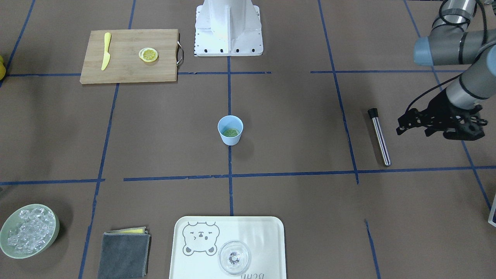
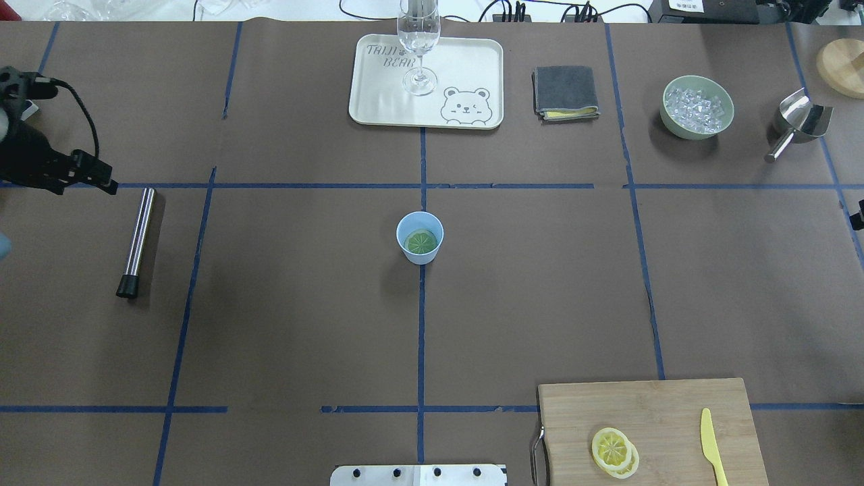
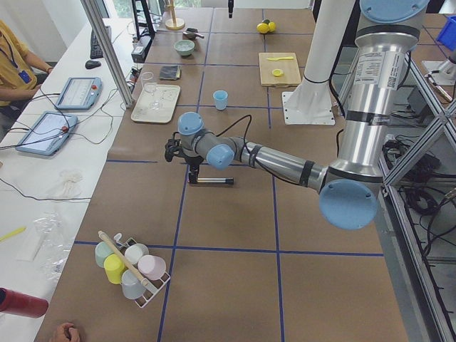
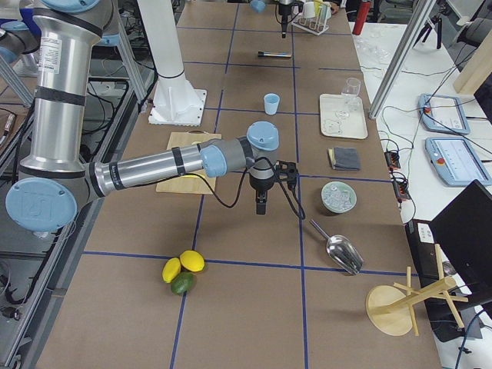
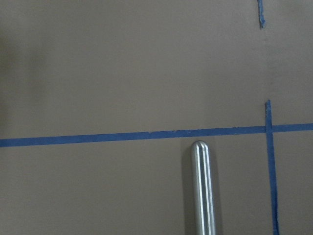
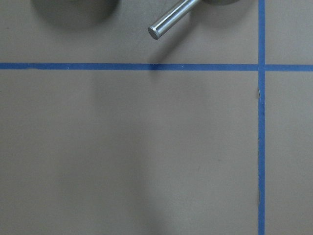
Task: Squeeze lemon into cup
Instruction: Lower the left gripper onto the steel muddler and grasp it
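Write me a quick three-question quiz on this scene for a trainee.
1. True or false: a lime slice lies inside the cup.
2. Which tool lies on the cutting board? A) knife B) fork C) whisk
3. Fill in: the left gripper hangs over one end of the metal ___.
Key: 1 true; 2 A; 3 rod.

The little light-blue cup (image 2: pixel 418 221) stands upright in the middle of the table, with its open top up. A thin round lime slice (image 2: pixel 420 241) lies flat at the bottom of it. In there it looks greenish-yellow, with lines like a wheel.
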Action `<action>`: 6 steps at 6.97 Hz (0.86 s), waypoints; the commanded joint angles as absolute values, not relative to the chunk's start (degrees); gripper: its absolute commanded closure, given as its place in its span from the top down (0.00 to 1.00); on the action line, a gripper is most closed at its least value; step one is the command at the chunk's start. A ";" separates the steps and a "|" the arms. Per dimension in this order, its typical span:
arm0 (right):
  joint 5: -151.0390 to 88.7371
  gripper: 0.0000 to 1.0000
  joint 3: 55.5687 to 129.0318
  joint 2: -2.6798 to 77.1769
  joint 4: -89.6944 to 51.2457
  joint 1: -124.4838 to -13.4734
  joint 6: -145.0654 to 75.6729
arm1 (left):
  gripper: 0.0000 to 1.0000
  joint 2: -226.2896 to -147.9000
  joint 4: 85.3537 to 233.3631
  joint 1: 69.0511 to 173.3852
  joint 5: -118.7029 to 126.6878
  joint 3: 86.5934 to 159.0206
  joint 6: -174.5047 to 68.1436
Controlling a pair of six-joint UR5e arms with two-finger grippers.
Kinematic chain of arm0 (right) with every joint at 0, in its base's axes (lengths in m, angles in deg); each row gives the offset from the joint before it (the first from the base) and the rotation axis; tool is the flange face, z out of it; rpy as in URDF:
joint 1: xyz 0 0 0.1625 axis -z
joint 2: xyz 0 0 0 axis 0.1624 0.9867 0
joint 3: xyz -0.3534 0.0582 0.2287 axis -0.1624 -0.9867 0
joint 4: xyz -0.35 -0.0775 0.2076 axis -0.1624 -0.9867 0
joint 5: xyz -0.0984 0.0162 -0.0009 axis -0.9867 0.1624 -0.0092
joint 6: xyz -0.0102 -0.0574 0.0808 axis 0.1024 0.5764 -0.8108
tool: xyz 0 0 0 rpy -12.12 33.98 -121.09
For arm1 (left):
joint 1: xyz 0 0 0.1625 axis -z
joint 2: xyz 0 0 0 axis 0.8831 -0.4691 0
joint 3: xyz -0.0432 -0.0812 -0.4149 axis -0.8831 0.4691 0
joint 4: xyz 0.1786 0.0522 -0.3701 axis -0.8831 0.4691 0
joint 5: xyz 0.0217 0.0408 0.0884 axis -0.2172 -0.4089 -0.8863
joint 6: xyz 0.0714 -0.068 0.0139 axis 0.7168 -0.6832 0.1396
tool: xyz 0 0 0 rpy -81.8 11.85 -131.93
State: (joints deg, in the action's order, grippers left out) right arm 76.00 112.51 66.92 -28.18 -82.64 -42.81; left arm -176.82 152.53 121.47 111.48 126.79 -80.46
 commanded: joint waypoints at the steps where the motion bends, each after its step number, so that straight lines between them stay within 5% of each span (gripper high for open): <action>1: 76.08 1.00 112.60 67.02 -28.17 -82.65 -42.89 | 0.99 -180.58 152.50 117.22 109.02 121.17 -83.27; 6: 76.08 1.00 112.42 67.02 -28.17 -82.65 -42.98 | 0.77 -181.13 152.85 115.02 108.93 117.62 -82.40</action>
